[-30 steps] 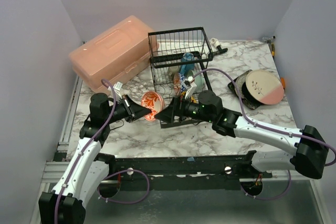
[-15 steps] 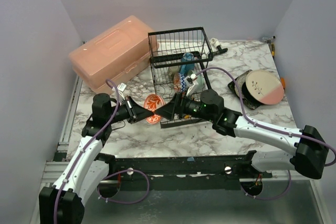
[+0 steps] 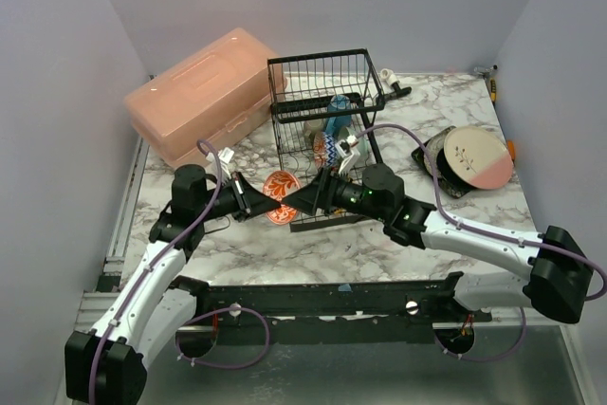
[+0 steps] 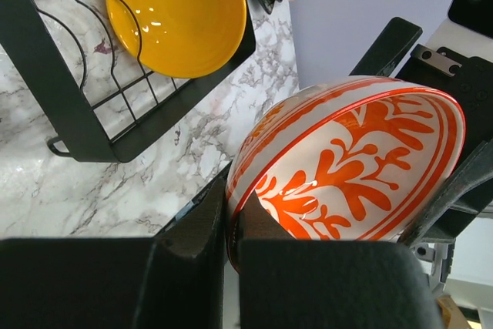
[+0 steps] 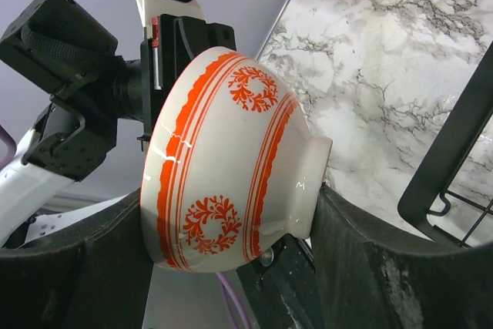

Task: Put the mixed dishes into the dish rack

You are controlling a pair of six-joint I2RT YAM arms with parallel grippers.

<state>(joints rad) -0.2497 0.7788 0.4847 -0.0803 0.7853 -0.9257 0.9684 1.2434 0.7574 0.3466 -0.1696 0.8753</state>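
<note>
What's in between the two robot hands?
The red-patterned bowl. In the top view it sits right between the left gripper, which pinches its rim, and the right gripper, whose jaws reach around it. Both wrist views show it close up.

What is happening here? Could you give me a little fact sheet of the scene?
Held dish: red-patterned bowl, between the two arms
Left gripper: shut on the bowl's rim
Right gripper: one finger at the bowl's rim, the other at its base; grip unclear
Dish rack: holds a yellow bowl
Not yet loaded: pink-cream plate, right of the rack
</note>
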